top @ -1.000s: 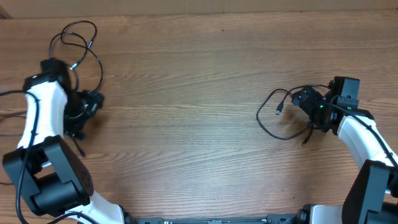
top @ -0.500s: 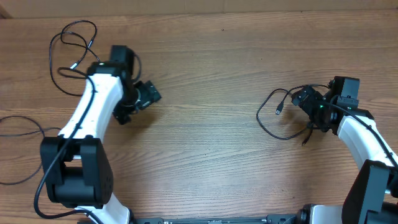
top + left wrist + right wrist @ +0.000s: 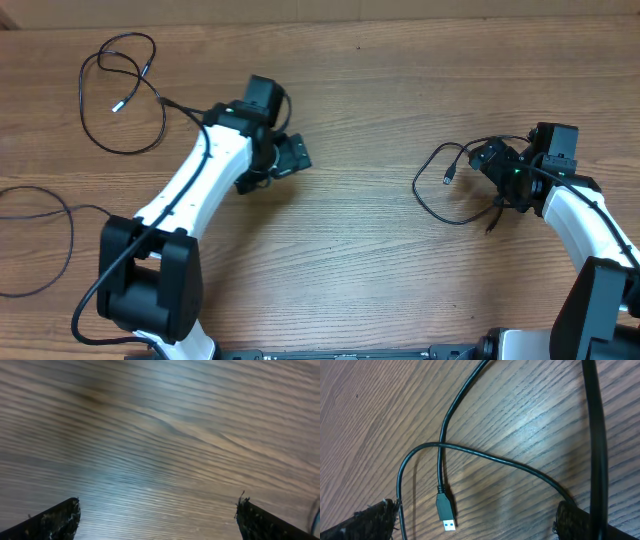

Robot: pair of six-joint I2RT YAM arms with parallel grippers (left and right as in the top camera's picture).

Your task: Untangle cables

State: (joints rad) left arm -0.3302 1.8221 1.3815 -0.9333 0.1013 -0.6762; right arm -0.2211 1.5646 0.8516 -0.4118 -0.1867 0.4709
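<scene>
One thin black cable (image 3: 120, 95) lies in loose loops at the far left of the table, its silver tip (image 3: 118, 103) inside the loop. A second cable (image 3: 432, 195) curls at the right, with its plug (image 3: 448, 178) just left of my right gripper (image 3: 483, 162). In the right wrist view that USB plug (image 3: 446, 510) lies on the wood between my open right gripper's (image 3: 475, 522) fingertips, and the cable (image 3: 485, 457) crosses over itself above it. My left gripper (image 3: 292, 157) stands open over bare wood near the table's middle. In the left wrist view the left gripper (image 3: 157, 520) has nothing between its fingers.
A thick black arm cord (image 3: 595, 435) runs down the right side of the right wrist view. Another black cord (image 3: 45, 235) loops at the table's left edge beside the left arm's base. The tabletop (image 3: 340, 260) is brown wood.
My left arm has swung from beside the far-left cable loop to the right, toward the table's middle, with its gripper still open. The right arm and both cables have not moved.
</scene>
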